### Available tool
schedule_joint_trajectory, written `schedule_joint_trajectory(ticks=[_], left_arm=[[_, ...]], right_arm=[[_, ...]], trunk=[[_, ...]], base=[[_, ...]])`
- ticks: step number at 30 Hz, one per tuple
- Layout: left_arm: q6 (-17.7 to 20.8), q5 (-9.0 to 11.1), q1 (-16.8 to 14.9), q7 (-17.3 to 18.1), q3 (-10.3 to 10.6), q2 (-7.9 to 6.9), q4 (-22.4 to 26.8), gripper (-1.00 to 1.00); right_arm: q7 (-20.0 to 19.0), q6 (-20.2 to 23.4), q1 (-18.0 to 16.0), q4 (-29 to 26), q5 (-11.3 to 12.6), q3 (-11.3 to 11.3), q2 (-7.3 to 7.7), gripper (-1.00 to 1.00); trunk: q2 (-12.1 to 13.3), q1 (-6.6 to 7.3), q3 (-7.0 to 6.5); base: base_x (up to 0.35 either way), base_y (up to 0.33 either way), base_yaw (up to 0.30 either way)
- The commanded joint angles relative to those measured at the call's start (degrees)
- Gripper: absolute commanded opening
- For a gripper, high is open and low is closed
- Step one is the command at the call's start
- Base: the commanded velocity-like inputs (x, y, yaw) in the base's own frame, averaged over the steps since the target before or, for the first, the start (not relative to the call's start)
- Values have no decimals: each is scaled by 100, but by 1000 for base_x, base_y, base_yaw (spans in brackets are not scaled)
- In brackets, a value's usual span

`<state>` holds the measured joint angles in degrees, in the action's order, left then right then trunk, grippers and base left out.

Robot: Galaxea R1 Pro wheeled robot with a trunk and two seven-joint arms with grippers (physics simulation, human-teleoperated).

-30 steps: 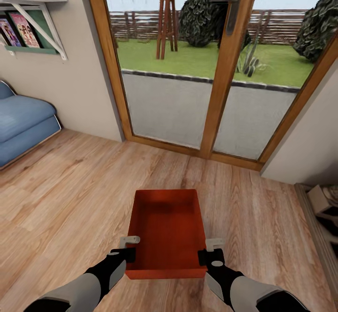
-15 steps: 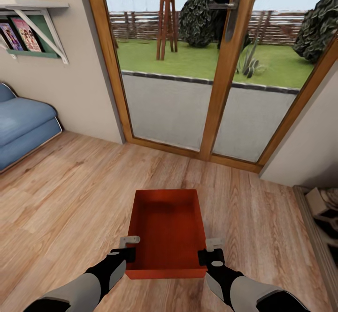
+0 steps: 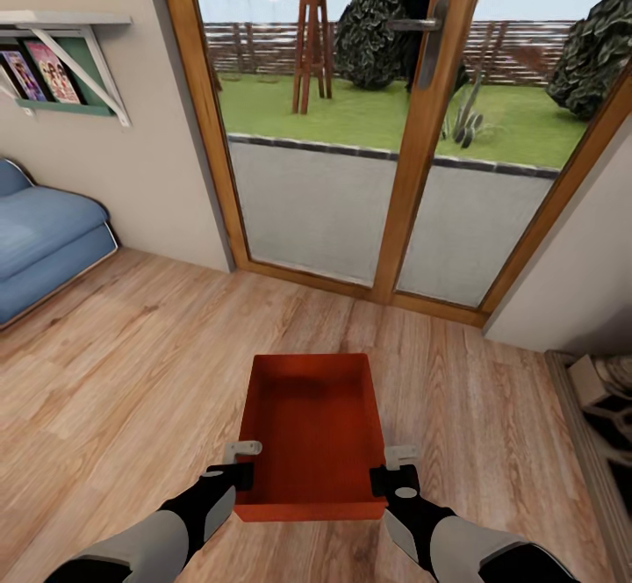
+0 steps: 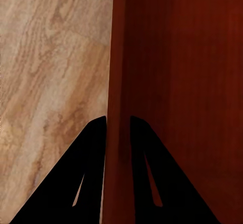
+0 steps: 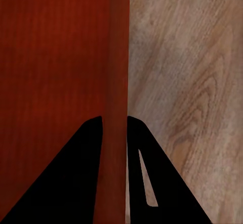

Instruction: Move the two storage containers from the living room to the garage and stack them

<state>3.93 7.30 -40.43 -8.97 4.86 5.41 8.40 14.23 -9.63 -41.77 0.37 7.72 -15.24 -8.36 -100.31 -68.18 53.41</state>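
Head view: one red bin (image 3: 312,425) hangs at six o'clock above the wood floor (image 3: 132,372), carried between the left gripper (image 3: 239,462) and right gripper (image 3: 398,469); the sofa (image 3: 44,241) at nine o'clock and glass doors (image 3: 369,126) at twelve suggest the garage is not yet reached, so the haul, set-down and stacking remain. Left wrist view: two fingers (image 4: 91,153) pinch one bin wall. Right wrist view: two fingers (image 5: 88,153) clamp the opposite wall.
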Motion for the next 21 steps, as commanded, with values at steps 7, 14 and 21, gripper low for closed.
schedule_joint_trajectory(ticks=[7,14,21], left_arm=[[44,37,1,-64,16,-54,4,-100],[38,43,3,-61,15,-58,4,-100],[37,43,1,-61,15,-58,4,-100]], right_arm=[[10,-22,-6,-10,-1,153,1,-100],[12,-22,-6,-10,-7,153,-2,-100],[18,-22,-6,-10,-7,153,1,-100]], trunk=[[281,155,-122],[561,309,-248],[842,462,-374]], base=[[0,0,0],[0,0,0],[0,0,0]])
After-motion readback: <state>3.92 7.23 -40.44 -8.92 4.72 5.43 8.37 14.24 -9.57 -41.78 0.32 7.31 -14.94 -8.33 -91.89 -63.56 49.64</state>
